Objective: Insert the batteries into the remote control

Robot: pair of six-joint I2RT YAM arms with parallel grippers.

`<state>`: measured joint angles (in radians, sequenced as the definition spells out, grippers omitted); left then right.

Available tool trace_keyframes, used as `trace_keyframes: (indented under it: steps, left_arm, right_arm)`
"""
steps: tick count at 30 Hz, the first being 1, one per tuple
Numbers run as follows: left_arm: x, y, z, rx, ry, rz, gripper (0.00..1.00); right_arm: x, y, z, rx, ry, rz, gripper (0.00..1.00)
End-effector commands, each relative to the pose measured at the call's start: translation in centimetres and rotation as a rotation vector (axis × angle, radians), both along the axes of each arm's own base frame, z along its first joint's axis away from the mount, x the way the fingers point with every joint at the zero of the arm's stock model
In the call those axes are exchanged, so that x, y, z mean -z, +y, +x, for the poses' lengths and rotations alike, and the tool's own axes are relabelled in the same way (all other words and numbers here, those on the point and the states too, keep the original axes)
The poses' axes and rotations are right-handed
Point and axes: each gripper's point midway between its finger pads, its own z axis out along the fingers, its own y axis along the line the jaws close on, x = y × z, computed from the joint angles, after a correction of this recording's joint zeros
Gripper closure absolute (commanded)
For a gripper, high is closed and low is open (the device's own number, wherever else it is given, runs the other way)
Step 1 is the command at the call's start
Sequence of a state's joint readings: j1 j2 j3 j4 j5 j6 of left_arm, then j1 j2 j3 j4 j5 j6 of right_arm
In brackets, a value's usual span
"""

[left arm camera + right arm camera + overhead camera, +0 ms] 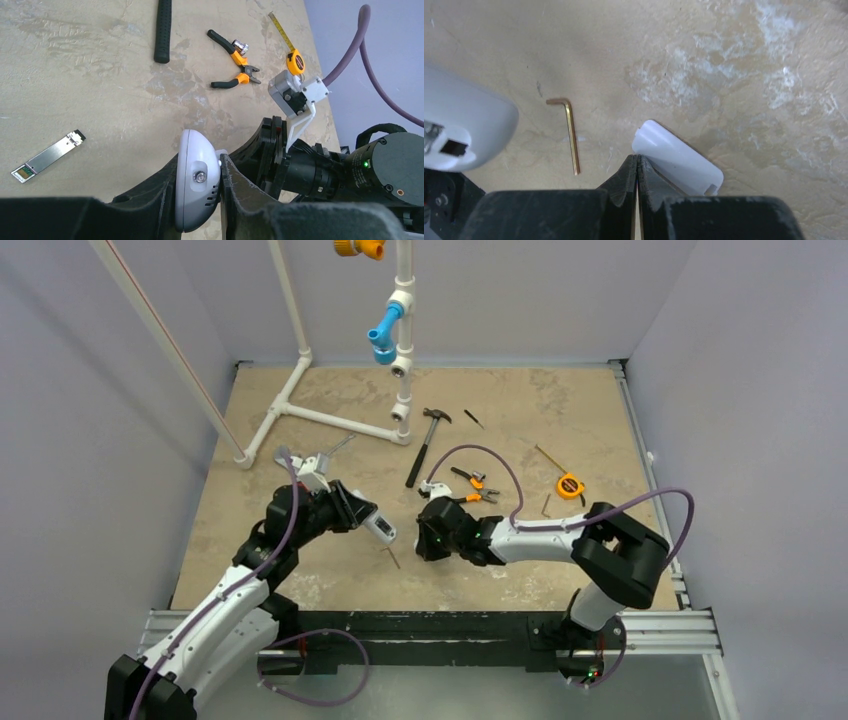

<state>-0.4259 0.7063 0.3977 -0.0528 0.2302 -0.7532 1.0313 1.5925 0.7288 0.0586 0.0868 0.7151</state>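
Our left pincer (199, 167) is clamped on the remote control (196, 200). Its two fingers press the slim white body from either side, and the rounded end juts just past the fingertips. Ahead of this pincer, off to the left in its wrist view, a small silver metal piece (47, 156) lies flat on the table (100, 75). Our right pincer (637, 165) has its fingers pressed together with nothing between them. Just past its tips lies the white battery cover (679, 162), slanting away to the right; we cannot tell whether they touch. A brass hex key (570, 135) lies left of that pincer, apart from it.
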Motion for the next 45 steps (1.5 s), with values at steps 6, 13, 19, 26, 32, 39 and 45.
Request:
trace_keyframes:
  steps: [6,13,19,26,32,39,45]
  left_arm:
    - [-2.5,-0.2,0.8,0.008,-0.067,-0.013,1.0]
    - [-2.3,-0.3,0.7,0.014,-0.062,-0.009,1.0]
    - [-1.9,-1.0,1.0,0.04,-0.034,-0.013,1.0]
    - [-2.4,-1.3,1.4,0.044,-0.054,-0.03,1.0]
    - [-2.2,-1.3,1.3,0.051,-0.049,-0.027,1.0]
    - [-2.3,-1.4,1.3,0.057,-0.053,-0.025,1.0]
    - [-2.1,-1.5,1.3,0.063,-0.044,-0.023,1.0]
  right_arm:
    - [-0.5,-0.4,4.8,0.121,-0.107,-0.126,1.0]
    - [-0.2,-2.1,5.8,0.164,-0.111,-0.161,0.99]
    - [-2.8,-1.0,6.4,0.13,-0.151,-0.102,0.95]
    - [-8.2,0.3,6.8,0.072,-0.251,0.017,0.77]
    - [-8.2,-1.9,6.7,0.112,-0.238,-0.093,0.54]
    - [-4.2,-3.9,5.6,0.128,-0.145,-0.231,0.41]
    - [-2.9,-3.5,4.9,0.099,-0.095,-0.242,0.41]
